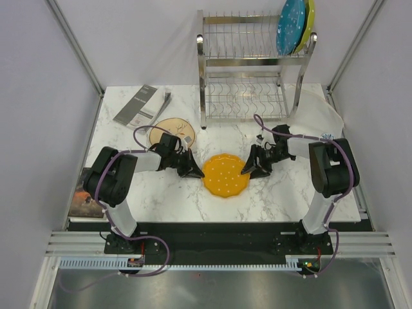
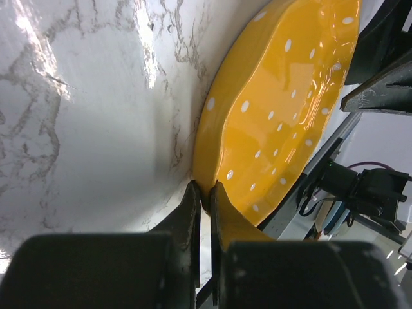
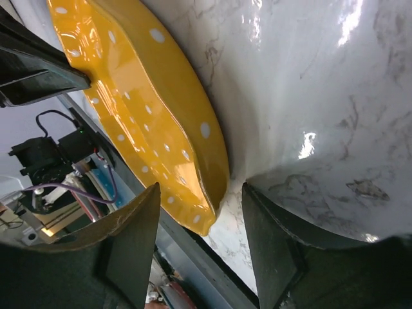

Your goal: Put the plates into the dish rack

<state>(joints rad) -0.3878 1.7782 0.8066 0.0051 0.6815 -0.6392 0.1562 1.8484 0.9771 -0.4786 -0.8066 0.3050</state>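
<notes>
Two black arms reach in from the near edge of the glossy, grey-veined marble table and meet at the orange plate. It lies flat and face up mid-table, round, glazed, with a scalloped rim and white dots. The left gripper is pinched tight on its left rim, the two fingers almost together with the rim's edge between them. The right gripper stands apart at the jaws, straddling the right rim; I cannot tell whether either finger touches it. Behind the left arm a tan plate lies flat, with a grey booklet beyond it. A white cloth lies on the right. At the far edge stands the shiny wire rack, two tiers on upright posts. A teal plate and a green plate stand on edge at the right end of its top tier.
</notes>
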